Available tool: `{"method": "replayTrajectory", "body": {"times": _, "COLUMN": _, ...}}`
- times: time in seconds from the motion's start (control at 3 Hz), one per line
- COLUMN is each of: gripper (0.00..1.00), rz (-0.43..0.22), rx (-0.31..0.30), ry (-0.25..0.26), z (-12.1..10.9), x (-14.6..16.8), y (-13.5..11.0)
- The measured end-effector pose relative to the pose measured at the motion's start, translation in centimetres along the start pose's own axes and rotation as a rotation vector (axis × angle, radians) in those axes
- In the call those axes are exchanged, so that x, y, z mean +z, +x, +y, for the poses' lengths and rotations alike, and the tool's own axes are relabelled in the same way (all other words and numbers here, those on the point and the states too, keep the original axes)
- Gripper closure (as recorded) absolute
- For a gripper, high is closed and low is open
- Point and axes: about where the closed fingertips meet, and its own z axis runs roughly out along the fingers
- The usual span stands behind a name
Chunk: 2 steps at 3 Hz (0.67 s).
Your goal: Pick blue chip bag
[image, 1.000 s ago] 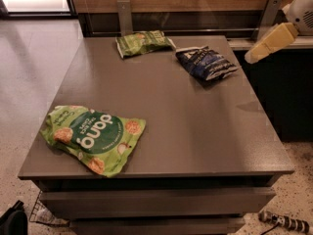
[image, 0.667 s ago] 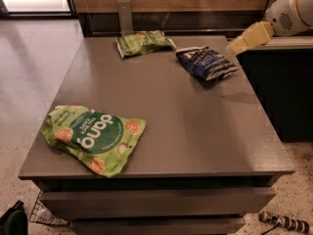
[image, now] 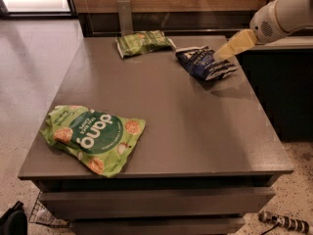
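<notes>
The blue chip bag (image: 204,62) is small, crinkled and dark navy with white edges. It lies at the far right of the grey table (image: 195,131). My gripper (image: 221,54) comes in from the upper right on a white arm. Its yellowish fingers (image: 235,44) point down and left, with the tip well above the bag's right end. It does not touch the bag.
A small green bag (image: 143,43) lies at the table's far edge. A large green "dang" bag (image: 92,137) lies near the front left corner. A dark counter (image: 283,82) stands to the right of the table. A wooden wall runs behind.
The gripper has moved left and down, from beyond the table's right edge to well above the blue chip bag. The bags have not moved.
</notes>
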Motion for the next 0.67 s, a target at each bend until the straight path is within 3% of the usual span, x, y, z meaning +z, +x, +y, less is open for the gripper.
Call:
{"method": "replayTrajectory", "body": {"times": 0.33, "gripper": 0.0, "rz": 0.053, "rx": 0.033, "ry": -0.062, "z": 2.2, "x": 5.7, "y": 0.7}}
{"method": "replayTrajectory", "body": {"times": 0.67, "gripper": 0.0, "rz": 0.092, "rx": 0.09, "ry": -0.081, "z": 3.8, "x": 10.6, "y": 2.7}}
